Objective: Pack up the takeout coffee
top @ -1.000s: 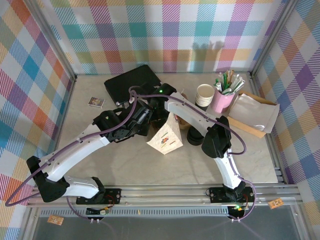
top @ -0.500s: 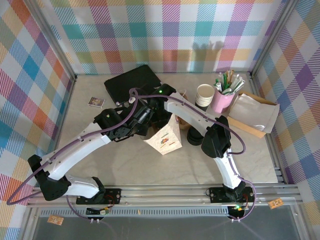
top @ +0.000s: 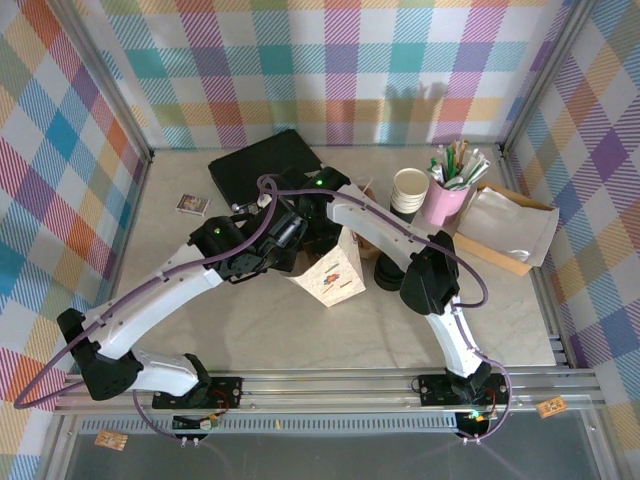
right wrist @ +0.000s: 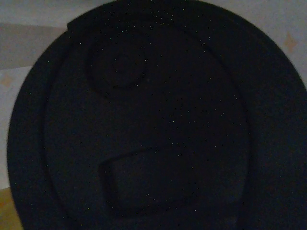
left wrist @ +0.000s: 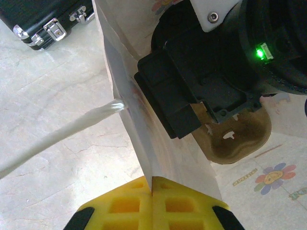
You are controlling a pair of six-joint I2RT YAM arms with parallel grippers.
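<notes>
A white paper bag [top: 332, 276] with flower prints stands mid-table. My left gripper [left wrist: 152, 180] is shut on the bag's upper edge [left wrist: 139, 124], and from above it [top: 297, 252] sits at the bag's left side. My right gripper [top: 325, 232] reaches down into the bag's mouth. Its black body [left wrist: 192, 91] shows there, its fingers are hidden, and it stands open. Right below it, in dim light, lies the black lid [right wrist: 153, 120] of the takeout coffee. The cup under the lid is hidden.
A black case [top: 265, 165] lies at the back. A brown pulp carrier [left wrist: 237, 136] is beside the bag. A low stack of black lids [top: 390, 276] sits right of the bag. Behind it are a stack of cream-white paper cups, a pink cup of sticks [top: 446, 198] and flat bags [top: 510, 228].
The bag has shifted slightly up and left with my left gripper and looks more upright. The right arm has barely moved.
</notes>
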